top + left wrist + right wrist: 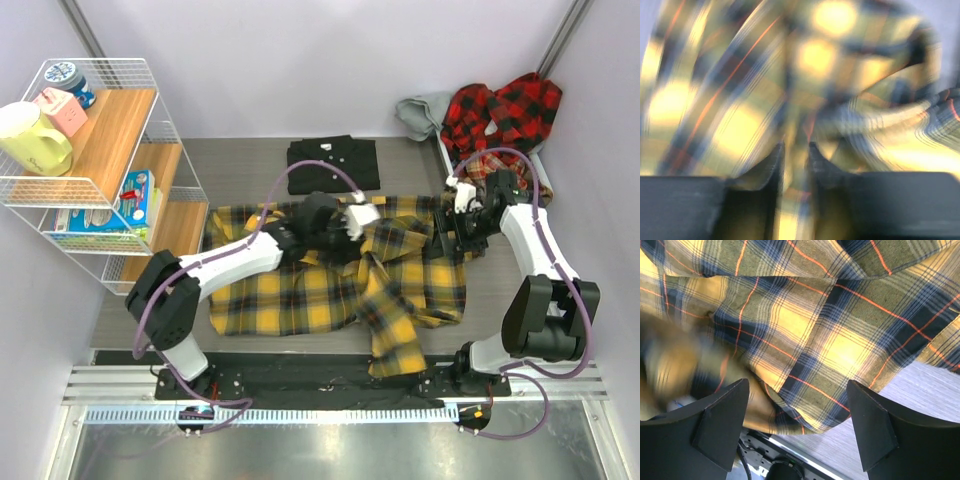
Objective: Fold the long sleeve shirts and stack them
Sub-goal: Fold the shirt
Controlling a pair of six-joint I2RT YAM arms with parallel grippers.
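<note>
The yellow-and-black plaid shirt (330,285) lies spread across the middle of the table, rumpled, with one sleeve trailing toward the near edge. My left gripper (352,222) is over its upper middle. In the blurred left wrist view its jaws (796,148) stand narrow with nothing pinched between them. My right gripper (466,222) hovers at the shirt's right edge, open wide (797,390) above the plaid hem (830,350), holding nothing. A folded black shirt (335,162) lies at the back. Red-and-black plaid shirts (505,110) are piled at the back right.
A white wire rack (100,150) with wooden shelves, a yellow mug (32,138) and boxes stands at the left. A grey cloth (422,110) lies beside the red pile. Bare grey tabletop (920,405) shows right of the shirt.
</note>
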